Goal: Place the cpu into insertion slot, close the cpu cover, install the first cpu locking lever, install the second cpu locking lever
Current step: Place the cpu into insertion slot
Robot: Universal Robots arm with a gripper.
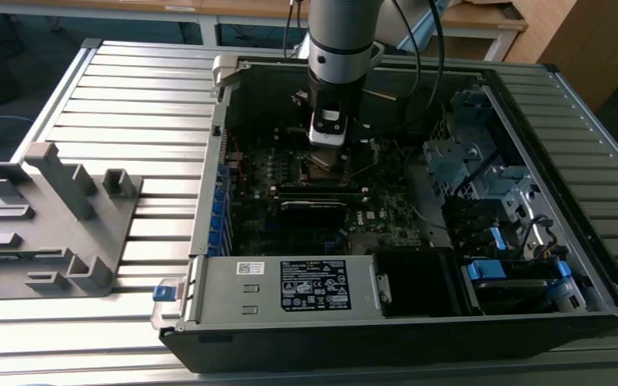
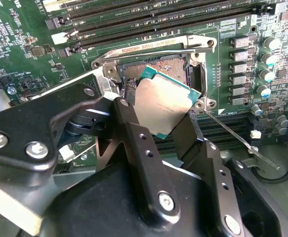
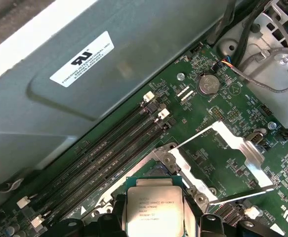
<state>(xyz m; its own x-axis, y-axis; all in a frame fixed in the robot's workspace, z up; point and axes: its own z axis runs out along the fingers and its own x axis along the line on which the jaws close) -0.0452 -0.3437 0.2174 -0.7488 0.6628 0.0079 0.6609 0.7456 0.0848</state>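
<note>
black gripper (image 2: pixel 159 116) clamped on grey-topped square cpu (image 2: pixel 166 98) | cpu tilted over dark open socket (image 2: pixel 156 63) directly beneath | exterior view's upper centre

— What colour is the cpu (image 2: pixel 163 106)?
— Dull grey on top, teal-green along its rim. The end effector (image 2: pixel 158 126) is black, dotted with silver screws.
— And the board?
— The motherboard (image 3: pixel 232 106) is dark green, speckled with tiny silver parts. Its memory slots (image 3: pixel 109 155) run as black stripes. The cpu cover (image 3: pixel 242 145) is shiny silver.
— Outside?
— The surface (image 1: pixel 126 104) is pale grey, ribbed in straight lines. The case (image 1: pixel 395 346) is black, with blue tabs (image 1: pixel 492 269) and a white label (image 1: pixel 315 285) printed in black.
</note>
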